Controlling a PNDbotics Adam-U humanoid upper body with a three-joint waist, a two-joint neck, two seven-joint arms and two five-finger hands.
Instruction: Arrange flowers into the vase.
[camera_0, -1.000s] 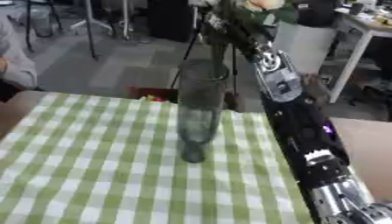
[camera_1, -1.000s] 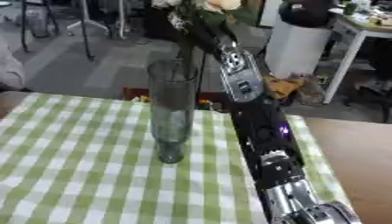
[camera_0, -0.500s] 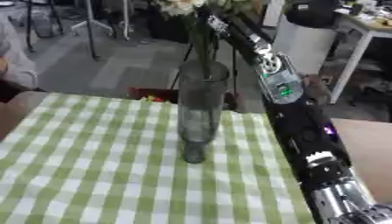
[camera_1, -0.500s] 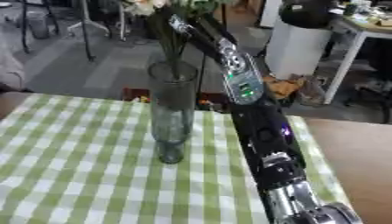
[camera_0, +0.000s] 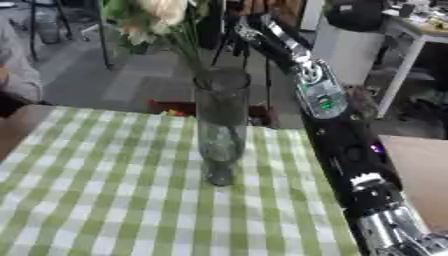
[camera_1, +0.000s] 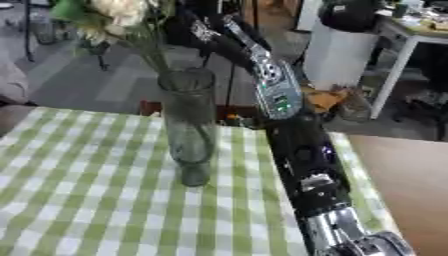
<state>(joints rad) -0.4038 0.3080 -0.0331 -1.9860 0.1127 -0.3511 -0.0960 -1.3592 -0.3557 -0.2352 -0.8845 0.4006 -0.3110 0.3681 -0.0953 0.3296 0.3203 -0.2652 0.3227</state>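
Clear glass, tall and narrow: the cylindrical vase (camera_0: 220, 125) stands upright on the green-and-white checked tablecloth of the table (camera_0: 96, 200), roughly mid-table and toward the far edge. A bunch of cream and pale-pink flowers with green leaves (camera_0: 153, 15) sits at 11 o'clock from the vase mouth, blooms at the top of the view, stems angling down toward the rim at 5 o'clock. Stems reach well down inside the vase, seen through the glass. Right arm (camera_1: 280, 100), black with silver joints, comes in from the lower right and runs up to 12 o'clock past the right side of the vase, near it but apart. The right hand itself is visible near the top, just right of the stems, but its fingers are not closed on the stems. Left hand not visible in either view. Judgement: the stems are already in the vase, and the right hand has let go of them. Narrow tall vase with a small base looks tippy: avoid side load and keep the forearm off the glass.
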